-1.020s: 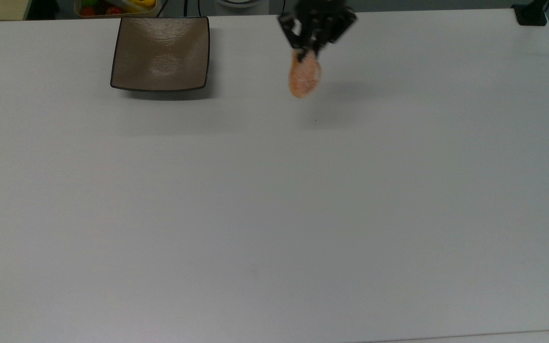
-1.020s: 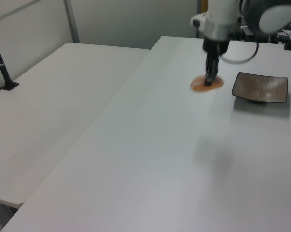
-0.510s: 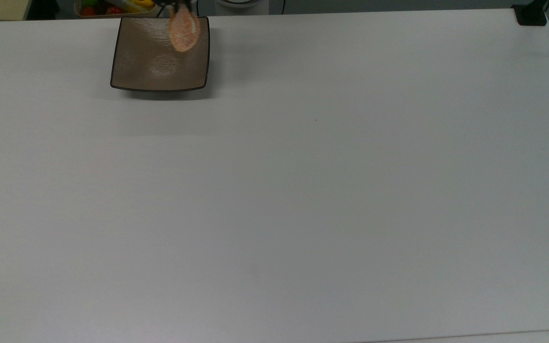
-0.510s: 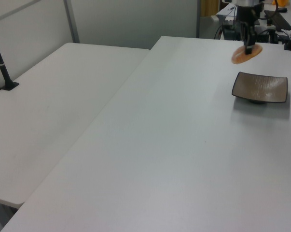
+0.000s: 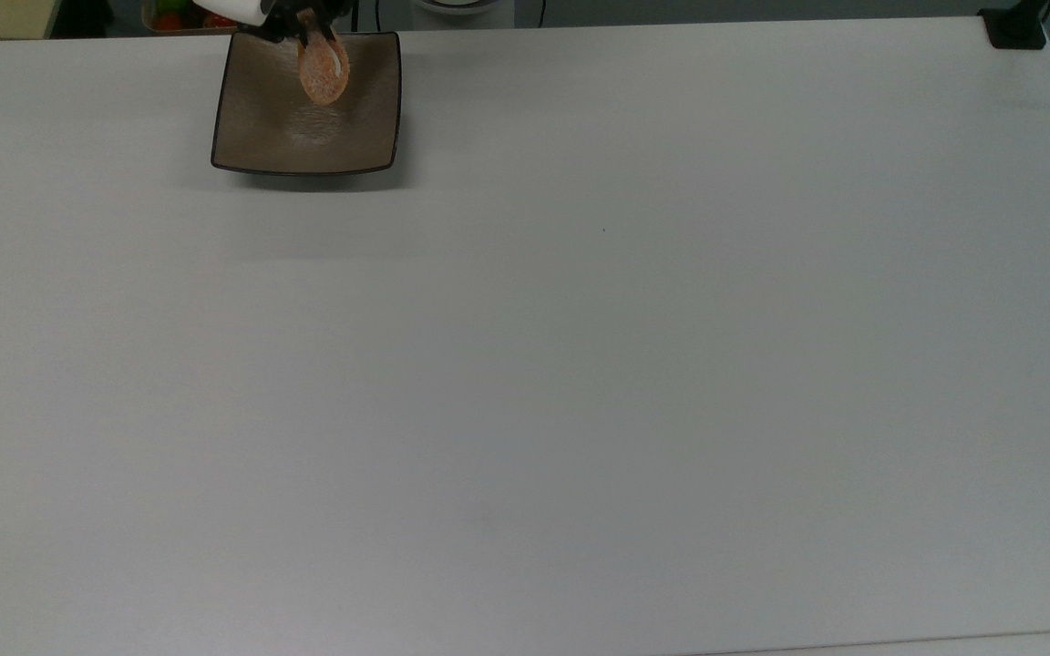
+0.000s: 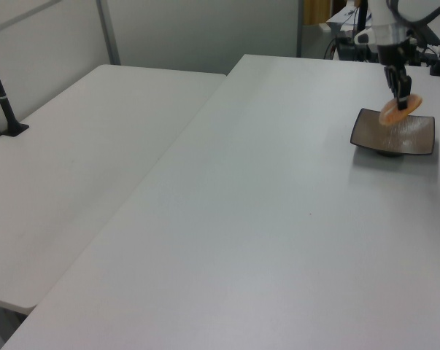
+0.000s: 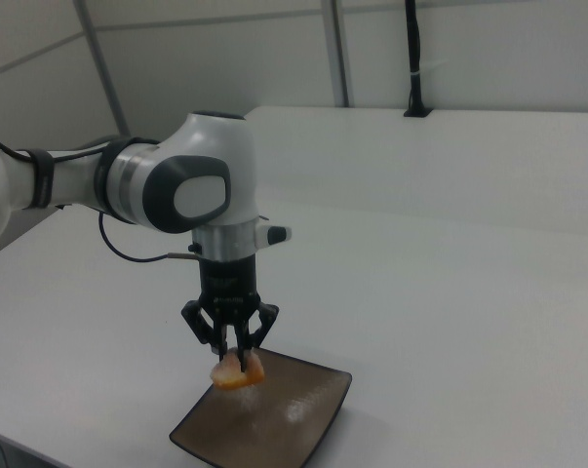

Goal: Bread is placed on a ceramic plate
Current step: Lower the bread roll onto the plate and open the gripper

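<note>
Over the plate (image 5: 270,137), near its far edge in the top view, the gripper (image 5: 304,35) holds the bread (image 5: 323,75) clamped between its fingers. In the right view the gripper (image 7: 231,353) points straight down with the bread (image 7: 238,371) pinched at its tips, hanging clear above the plate (image 7: 294,419); a gap shows between the roll and the glossy brown surface. In the left view the bread (image 6: 399,109) sits tilted under the gripper (image 6: 401,98), in front of the plate (image 6: 417,138), whose far part it overlaps.

A second ago the roll hung over bare table (image 5: 580,364), well to the top view's right of the plate. Half a second ago it was at the plate's far right corner in the top view, and high above the dish in the left view. Now it has shifted a little toward the top view's left, further in over the dish, and has come lower. The white cream line along its split now shows clearly in the top view. The plate has not moved.

At the top view's upper left edge, behind the plate, a tray of colourful fruit (image 5: 169,16) peeks in, partly covered by the white arm (image 5: 233,11).

No writing, label or brand mark can be read on the arm, plate or table in any view.
</note>
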Tool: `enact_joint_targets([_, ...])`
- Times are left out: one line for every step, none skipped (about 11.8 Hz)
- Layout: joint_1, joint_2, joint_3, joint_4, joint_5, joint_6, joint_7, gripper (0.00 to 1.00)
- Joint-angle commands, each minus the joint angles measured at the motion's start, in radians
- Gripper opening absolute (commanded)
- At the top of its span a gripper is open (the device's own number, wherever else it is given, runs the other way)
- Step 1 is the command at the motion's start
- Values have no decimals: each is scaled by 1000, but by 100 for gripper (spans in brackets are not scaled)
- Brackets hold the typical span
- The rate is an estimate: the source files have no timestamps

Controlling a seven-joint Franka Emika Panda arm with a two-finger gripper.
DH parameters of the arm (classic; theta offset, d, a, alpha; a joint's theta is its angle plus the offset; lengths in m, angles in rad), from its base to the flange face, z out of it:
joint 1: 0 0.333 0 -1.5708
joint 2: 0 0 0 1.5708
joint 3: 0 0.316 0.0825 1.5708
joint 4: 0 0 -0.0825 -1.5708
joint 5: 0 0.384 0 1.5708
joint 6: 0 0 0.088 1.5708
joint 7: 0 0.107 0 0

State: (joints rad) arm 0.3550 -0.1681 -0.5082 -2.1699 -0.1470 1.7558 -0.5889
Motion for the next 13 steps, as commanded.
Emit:
enact_joint_targets([12, 48, -10, -1, 4, 25, -26, 32])
enact_joint_targets([13, 67, -10, -1, 4, 30, -28, 36])
enact_joint_targets([15, 71, -10, -1, 6, 49, -25, 36])
enact_joint_targets([16, 76, -10, 1, 7, 60, -19, 36])
enact_joint_targets([18, 79, -10, 1, 15, 68, -19, 36])
enact_joint_targets([18, 84, -10, 1, 17, 92, -14, 36])
enact_joint_targets([19, 87, -10, 1, 17, 94, -12, 46])
enact_joint_targets([21, 90, -10, 1, 17, 91, -12, 67])
enact_joint_targets([21, 94, -10, 1, 17, 91, -12, 75])
enact_joint_targets([21, 101, -10, 1, 17, 90, -14, 75])
enact_joint_targets([21, 101, -10, 1, 17, 88, -14, 79])
enact_joint_targets([21, 101, -10, 1, 17, 87, -14, 89])
enact_joint_targets([21, 101, -10, 1, 17, 85, -14, 89])
